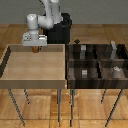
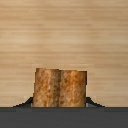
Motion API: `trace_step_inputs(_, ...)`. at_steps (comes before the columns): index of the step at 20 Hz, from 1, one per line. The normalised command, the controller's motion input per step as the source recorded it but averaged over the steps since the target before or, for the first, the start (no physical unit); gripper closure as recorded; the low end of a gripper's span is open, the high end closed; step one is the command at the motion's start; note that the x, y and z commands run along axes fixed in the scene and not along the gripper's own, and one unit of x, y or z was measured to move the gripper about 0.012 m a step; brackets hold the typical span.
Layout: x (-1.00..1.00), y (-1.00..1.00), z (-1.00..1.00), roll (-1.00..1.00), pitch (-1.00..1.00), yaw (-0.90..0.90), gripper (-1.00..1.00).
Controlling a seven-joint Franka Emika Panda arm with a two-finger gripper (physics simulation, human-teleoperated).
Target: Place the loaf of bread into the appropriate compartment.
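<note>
Loaf of bread (image 2: 60, 88): brown, mottled crust, a faint seam down its middle in the wrist view. It sits right under the hand (image 1: 35, 48), with dark finger tips just showing at both lower corners, so the hand looks pinched onto it. In the exterior view the loaf is a tiny brown speck below the hand, at about 11 o'clock over the light wooden tray (image 1: 10, 75), close to the far wall. Whether it touches the tray floor or hangs just above, cannot tell.

White arm (image 1: 47, 17) bends down from a black base (image 1: 61, 31) behind the tray.

At 3 o'clock from the tray, just beside it: dark compartment box (image 1: 71, 67), divided into several cells. Small grey objects (image 1: 84, 73) lie in some cells. Both stand on thin-legged desks over a wooden floor (image 1: 100, 107).
</note>
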Motion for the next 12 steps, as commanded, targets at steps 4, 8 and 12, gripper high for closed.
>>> trace_step_inputs(4,0.0,0.08,0.75,0.0,0.0,0.0,1.0)
trace_step_inputs(8,0.0,1.0,0.0,0.0,0.0,0.0,1.0)
trace_step_inputs(12,0.0,1.0,0.0,0.0,0.0,0.0,1.0)
